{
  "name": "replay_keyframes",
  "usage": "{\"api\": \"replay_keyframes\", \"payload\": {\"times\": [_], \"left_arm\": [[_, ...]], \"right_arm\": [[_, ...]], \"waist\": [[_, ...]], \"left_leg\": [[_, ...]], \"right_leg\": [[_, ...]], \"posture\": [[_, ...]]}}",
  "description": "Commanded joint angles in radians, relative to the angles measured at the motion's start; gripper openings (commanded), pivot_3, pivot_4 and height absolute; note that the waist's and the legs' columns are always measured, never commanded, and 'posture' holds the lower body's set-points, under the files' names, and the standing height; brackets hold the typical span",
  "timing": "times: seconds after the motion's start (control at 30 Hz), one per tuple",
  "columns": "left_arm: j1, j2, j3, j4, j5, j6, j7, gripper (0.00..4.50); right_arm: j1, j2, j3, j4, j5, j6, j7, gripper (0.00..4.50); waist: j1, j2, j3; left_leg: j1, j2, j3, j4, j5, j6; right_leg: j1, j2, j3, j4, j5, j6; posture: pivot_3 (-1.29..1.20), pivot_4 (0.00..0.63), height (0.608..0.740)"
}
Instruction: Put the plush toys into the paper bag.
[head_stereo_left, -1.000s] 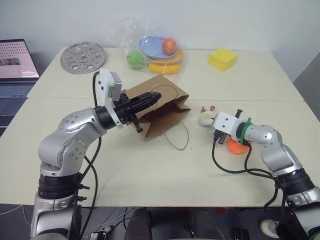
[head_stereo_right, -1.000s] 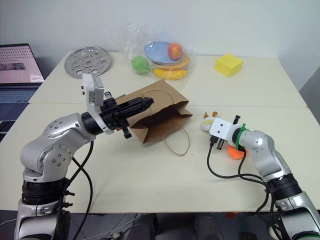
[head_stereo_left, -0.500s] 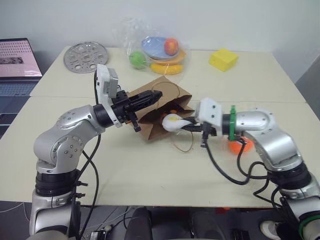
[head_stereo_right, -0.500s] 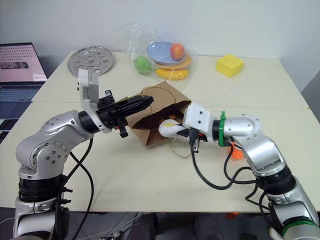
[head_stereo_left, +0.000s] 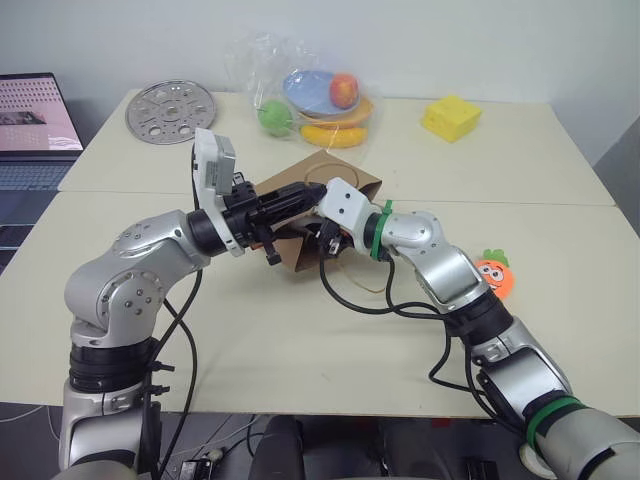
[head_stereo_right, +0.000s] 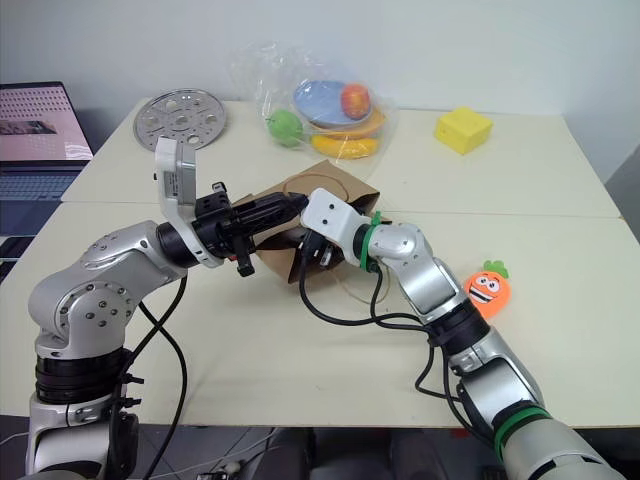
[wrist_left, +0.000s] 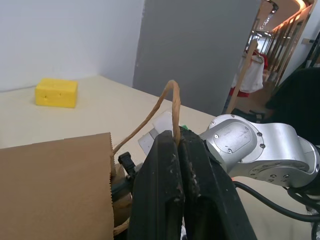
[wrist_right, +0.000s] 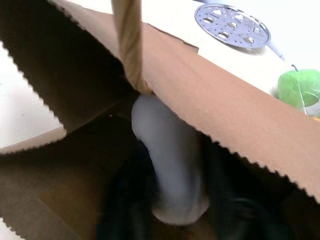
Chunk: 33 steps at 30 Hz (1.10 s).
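Nearest on the pale tabletop (head_stereo_left: 250, 340), the orange carrot toy (head_stereo_right: 488, 288) lies by itself toward the right edge, face up and well apart from everything else. Further in, the brown paper bag (head_stereo_right: 340, 190) lies on its side near the middle with its mouth facing the robot's right arm. The left claw (wrist_left: 177, 150) comes in from the left with its black fingers pressed tight together on one cord handle (wrist_left: 167, 102), so the upper edge of the bag's mouth is lifted. The other handle (head_stereo_left: 362, 287) trails loose on the tabletop in front of the bag. The right claw (wrist_right: 175, 200) is pushed into the bag's mouth; from its own wrist the white egg toy (wrist_right: 172, 170) sits between its dark fingers, inside the bag under the serrated paper edge, but I cannot tell whether the fingers are clamped on it or have let go. Beyond the bag, toward the far side, there is a clear plastic bag of fruit (head_stereo_left: 310, 95) holding a blue plate, with a yellow cube (head_stereo_left: 447, 117) off to the right and a round perforated metal plate (head_stereo_left: 170, 106) to the left. A laptop (head_stereo_left: 35, 130) stands open at the far left.
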Motion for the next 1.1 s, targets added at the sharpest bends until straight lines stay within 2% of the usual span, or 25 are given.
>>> {"api": "replay_keyframes", "payload": {"times": [0.03, 0.17, 0.3, 0.33, 0.47, 0.53, 0.63, 0.7, 0.77, 0.93, 1.03, 1.1], "left_arm": [[-0.013, -0.006, 0.014, -0.012, -0.002, -0.022, 0.002, 0.0], [-0.017, -0.013, 0.008, 0.0, 0.011, -0.03, -0.001, 0.0], [-0.021, -0.021, 0.001, 0.013, 0.027, -0.038, -0.005, 0.0], [-0.021, -0.023, 0.0, 0.013, 0.027, -0.04, -0.005, 0.0], [-0.017, -0.03, -0.013, 0.017, 0.042, -0.054, -0.009, 0.0], [-0.017, -0.034, -0.015, 0.018, 0.047, -0.059, -0.011, 0.0], [-0.013, -0.035, -0.017, 0.018, 0.05, -0.064, -0.016, 0.0], [-0.012, -0.035, -0.02, 0.018, 0.053, -0.067, -0.018, 0.0], [-0.013, -0.035, -0.021, 0.018, 0.054, -0.069, -0.018, 0.0], [-0.009, -0.036, -0.022, 0.013, 0.06, -0.069, -0.018, 0.0], [-0.005, -0.031, -0.016, 0.008, 0.059, -0.066, -0.017, 0.0], [-0.003, -0.031, -0.016, 0.005, 0.059, -0.064, -0.015, 0.0]], "right_arm": [[0.027, -0.027, -0.039, -0.107, 0.019, 0.028, 0.017, 2.73], [0.068, -0.08, -0.07, -0.23, 0.058, 0.094, 0.066, 4.2], [0.141, -0.286, -0.202, -0.497, 0.252, 0.251, 0.256, 4.2], [0.151, -0.32, -0.221, -0.526, 0.279, 0.269, 0.276, 4.2], [0.279, -0.576, -0.329, -0.641, 0.387, 0.274, 0.449, 4.2], [0.375, -0.713, -0.372, -0.622, 0.34, 0.243, 0.474, 4.2], [0.463, -0.818, -0.394, -0.568, 0.277, 0.191, 0.445, 4.2], [0.555, -0.906, -0.373, -0.467, 0.137, 0.082, 0.399, 4.2], [0.603, -0.936, -0.357, -0.408, 0.073, 0.016, 0.365, 4.2], [0.598, -0.89, -0.32, -0.317, 0.017, -0.047, 0.318, 4.2], [0.58, -0.875, -0.305, -0.263, -0.033, -0.088, 0.288, 3.62], [0.564, -0.858, -0.301, -0.252, -0.038, -0.1, 0.282, 2.87]], "waist": [[0.0, 0.0, 0.0], [-0.002, 0.0, 0.0], [0.009, 0.0, 0.0], [0.008, 0.0, 0.0], [0.009, 0.0, 0.0], [0.011, 0.0, 0.0], [0.005, 0.0, 0.0], [-0.001, 0.0, 0.0], [0.006, -0.001, 0.0], [-0.002, 0.0, 0.0], [-0.002, 0.0, 0.0], [-0.002, 0.0, 0.0]], "left_leg": [[0.0, 0.0, 0.0, 0.0, 0.0, 0.0], [0.0, 0.0, 0.0, 0.0, 0.0, 0.0], [-0.002, -0.001, -0.001, 0.0, 0.0, 0.0], [-0.002, -0.001, -0.001, 0.0, 0.0, 0.0], [-0.002, -0.001, -0.001, 0.0, 0.0, 0.0], [-0.002, -0.001, -0.001, 0.0, 0.0, 0.0], [-0.002, 0.0, 0.002, 0.001, 0.0, 0.0], [-0.001, 0.0, 0.004, 0.001, 0.0, 0.0], [-0.001, -0.001, 0.003, 0.002, 0.0, 0.0], [0.0, -0.001, 0.005, 0.002, 0.0, 0.0], [0.0, -0.001, 0.005, 0.002, 0.0, 0.0], [0.0, -0.001, 0.005, 0.002, 0.0, 0.0]], "right_leg": [[0.0, 0.0, 0.0, 0.0, 0.0, 0.0], [0.0, 0.0, 0.0, 0.0, 0.0, 0.0], [0.0, 0.0, -0.001, -0.001, 0.0, 0.0], [0.0, -0.001, -0.001, -0.002, 0.0, 0.0], [0.0, -0.001, -0.001, -0.002, 0.0, 0.0], [0.0, -0.001, -0.001, -0.003, 0.0, 0.0], [0.001, -0.001, 0.001, -0.007, 0.0, 0.0], [0.001, -0.001, 0.003, -0.007, 0.0, 0.0], [0.003, -0.001, 0.003, -0.008, 0.0, 0.002], [0.002, -0.001, 0.005, -0.008, 0.001, 0.003], [0.003, -0.001, 0.005, -0.008, 0.001, 0.003], [0.003, -0.001, 0.005, -0.008, 0.002, 0.003]], "posture": [[0.0, 0.15, 0.74], [0.0, 0.15, 0.74], [0.0, 0.15, 0.74], [0.0, 0.15, 0.74], [0.0, 0.15, 0.74], [0.0, 0.15, 0.74], [0.0, 0.15, 0.74], [0.0, 0.15, 0.74], [0.0, 0.15, 0.74], [0.0, 0.15, 0.74], [0.0, 0.15, 0.74], [0.0, 0.15, 0.74]]}}
